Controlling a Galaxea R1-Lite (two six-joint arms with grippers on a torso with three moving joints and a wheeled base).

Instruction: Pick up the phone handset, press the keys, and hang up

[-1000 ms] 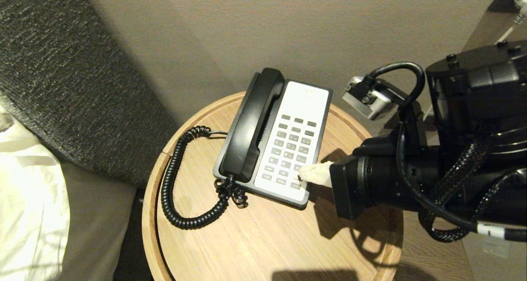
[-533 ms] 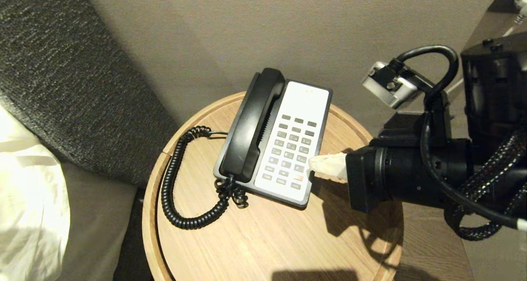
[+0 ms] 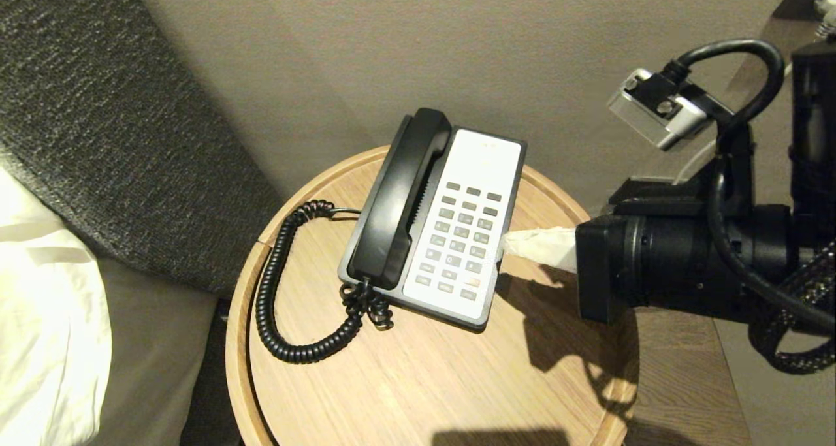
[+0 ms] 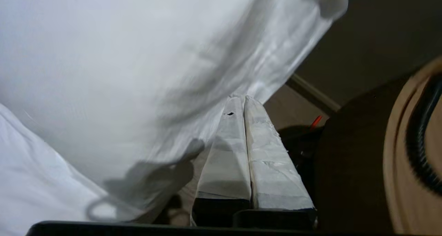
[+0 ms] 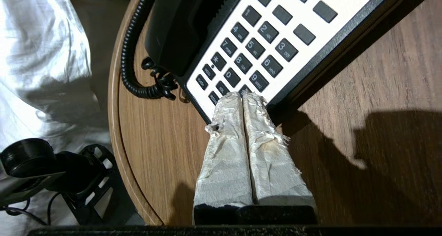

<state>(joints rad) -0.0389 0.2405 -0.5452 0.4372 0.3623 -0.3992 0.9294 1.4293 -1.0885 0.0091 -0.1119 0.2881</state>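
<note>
The black phone handset [image 3: 398,198] [image 5: 186,25] lies in its cradle on the left side of the phone base [image 3: 490,152], with its coiled cord [image 3: 274,289] looping over the round wooden table [image 3: 424,381]. The grey keys [image 3: 464,237] [image 5: 255,46] fill the lower part of the white faceplate. My right gripper [image 3: 509,243] [image 5: 243,95] is shut and empty, its white-wrapped tips hovering by the base's right edge near the lowest key rows. My left gripper [image 4: 243,97] is shut and empty, off the table beside white bedding and outside the head view.
A grey fabric headboard [image 3: 98,139] and white bedding [image 3: 46,315] lie to the table's left, with a plain wall [image 3: 457,41] behind. The table has a raised rim [image 3: 238,341]. Black hardware [image 5: 31,160] sits low beside the table.
My right gripper has drawn back to the right and slightly up, off the lower keys to the base's edge, uncovering the red-marked key. The handset and phone have not moved.
</note>
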